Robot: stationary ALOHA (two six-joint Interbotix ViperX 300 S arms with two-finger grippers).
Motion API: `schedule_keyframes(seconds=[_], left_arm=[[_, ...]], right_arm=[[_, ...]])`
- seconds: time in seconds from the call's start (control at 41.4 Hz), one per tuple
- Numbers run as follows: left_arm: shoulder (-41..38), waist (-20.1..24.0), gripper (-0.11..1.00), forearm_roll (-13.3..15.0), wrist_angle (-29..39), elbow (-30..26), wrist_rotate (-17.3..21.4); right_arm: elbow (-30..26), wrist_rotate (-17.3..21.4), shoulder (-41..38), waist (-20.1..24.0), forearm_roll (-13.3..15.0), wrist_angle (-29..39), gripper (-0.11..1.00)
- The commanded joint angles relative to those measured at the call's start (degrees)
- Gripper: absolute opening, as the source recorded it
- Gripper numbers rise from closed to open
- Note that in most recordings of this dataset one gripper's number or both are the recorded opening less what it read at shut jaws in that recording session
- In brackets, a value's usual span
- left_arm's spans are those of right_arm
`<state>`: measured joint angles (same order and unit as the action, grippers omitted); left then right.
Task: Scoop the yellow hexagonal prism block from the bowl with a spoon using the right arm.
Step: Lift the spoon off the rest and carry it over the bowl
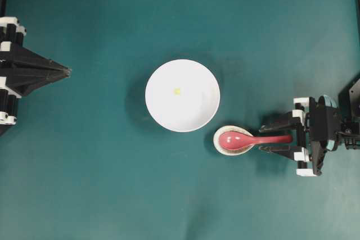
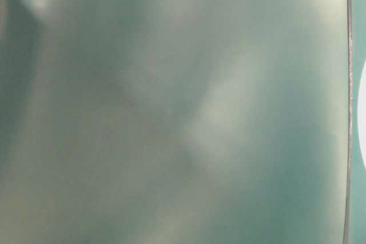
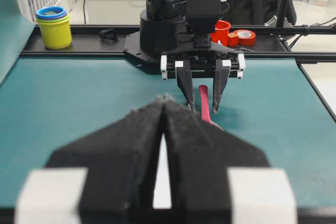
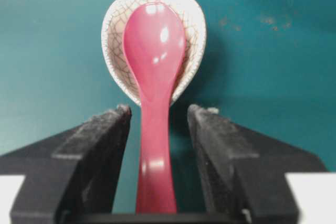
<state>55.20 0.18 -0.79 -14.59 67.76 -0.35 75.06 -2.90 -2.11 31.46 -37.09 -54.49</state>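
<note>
Glossy pink-red ceramic: the spoon [image 1: 247, 139], oval head lying in a small speckled spoon rest [image 1: 221, 144], handle running straight out toward three o'clock in the overhead view. Long axis: roughly nine-to-three, head at the nine o'clock end. Right gripper [image 1: 277, 139]: fingers spread wide, released, one finger on each side of the handle with a visible gap on both sides; nothing grasped yet. In the right wrist view the handle runs straight down the middle between the two black fingers [image 4: 100, 145], so closing them across the handle looks like the move to come, by my reading. Large white bowl [image 1: 182, 95]: stands just beside the spoon rest, at about ten o'clock from it. Yellow hexagonal prism block [image 1: 177, 90]: tiny, pale, resting inside the bowl slightly off centre, well apart from the spoon head. Left gripper [image 1: 66, 71]: parked at the nine o'clock edge of the teal counter [image 1: 101, 184], fingers clenched together on nothing, well apart from the bowl. The right arm is far nearer the spoon. The table-level view is blurred and gives nothing usable.
</note>
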Motion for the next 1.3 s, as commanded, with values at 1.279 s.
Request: schedule_keyframes(seconds=[1.279], left_arm=[[-0.3,0.2,0.00,-0.2,-0.4,-1.2,0.4]], right_arm=[[-9.8,-15.9,33.0,-23.4,0.3,42.3,0.23]])
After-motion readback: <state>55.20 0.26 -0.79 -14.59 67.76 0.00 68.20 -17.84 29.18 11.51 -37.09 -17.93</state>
